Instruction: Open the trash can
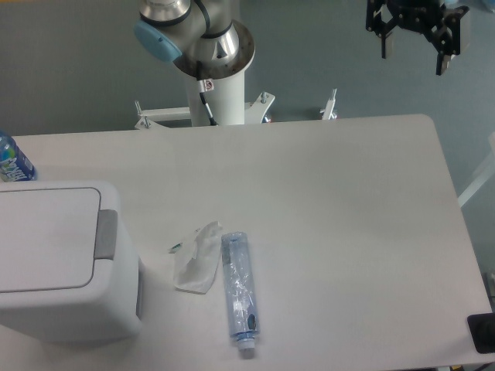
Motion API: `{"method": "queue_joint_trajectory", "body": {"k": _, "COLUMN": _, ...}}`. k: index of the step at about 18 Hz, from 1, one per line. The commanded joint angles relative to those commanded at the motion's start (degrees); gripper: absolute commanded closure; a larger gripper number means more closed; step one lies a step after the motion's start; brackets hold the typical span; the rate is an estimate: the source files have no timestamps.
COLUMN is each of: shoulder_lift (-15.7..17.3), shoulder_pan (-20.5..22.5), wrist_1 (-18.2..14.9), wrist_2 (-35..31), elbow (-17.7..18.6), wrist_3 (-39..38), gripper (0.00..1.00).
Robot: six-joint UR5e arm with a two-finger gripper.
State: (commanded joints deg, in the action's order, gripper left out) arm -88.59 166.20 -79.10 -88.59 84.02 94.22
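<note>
The trash can [66, 259] is a large white boxy bin at the table's near left corner. Its flat lid is down, and a grey rectangular push-button [107, 234] sits on the lid's right edge. My gripper [414, 46] hangs high at the top right, far from the bin, above the table's back edge. Its black fingers [384, 45] point down with a wide gap between them and nothing held.
A crushed clear plastic bottle [240, 294] lies right of the bin, with a crumpled white wrapper [197, 259] beside it. A blue-labelled bottle [11, 158] stands at the left edge behind the bin. The arm's base [216, 85] rises at the back centre.
</note>
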Motion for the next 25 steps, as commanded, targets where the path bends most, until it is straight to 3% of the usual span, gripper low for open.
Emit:
{"method": "queue_joint_trajectory", "body": {"k": 6, "shoulder_lift": 0.0, "shoulder_pan": -0.7, "wrist_1": 1.3, "wrist_2": 1.1, "elbow": 0.1, "wrist_3": -2.2, "gripper": 0.0}}
{"method": "queue_joint_trajectory", "body": {"k": 8, "shoulder_lift": -0.3, "shoulder_pan": -1.2, "wrist_1": 1.5, "wrist_2": 2.6, "elbow": 0.1, "wrist_3": -6.9, "gripper": 0.0}}
{"method": "queue_joint_trajectory", "body": {"k": 11, "shoulder_lift": -0.4, "shoulder_pan": -1.8, "wrist_1": 1.5, "wrist_2": 11.1, "elbow": 0.0, "wrist_3": -18.8, "gripper": 0.0}}
{"method": "queue_joint_trajectory", "body": {"k": 13, "shoulder_lift": -0.4, "shoulder_pan": -4.6, "wrist_1": 1.7, "wrist_2": 13.7, "elbow": 0.0, "wrist_3": -29.0, "gripper": 0.0}}
{"method": "queue_joint_trajectory", "body": {"k": 18, "shoulder_lift": -1.3, "shoulder_pan": -13.2, "wrist_1": 6.4, "wrist_2": 13.5, "elbow": 0.2, "wrist_3": -50.3, "gripper": 0.0}}
{"method": "queue_joint_trajectory", "body": {"k": 21, "shoulder_lift": -4.1, "shoulder_pan": -21.6, "wrist_1": 10.8, "wrist_2": 13.6, "elbow": 0.2, "wrist_3": -64.5, "gripper": 0.0}}
{"method": "queue_joint_trajectory", "body": {"k": 25, "shoulder_lift": -7.6, "shoulder_pan": -28.0, "wrist_1": 16.2, "wrist_2": 13.8, "elbow": 0.0, "wrist_3": -75.9, "gripper": 0.0}}
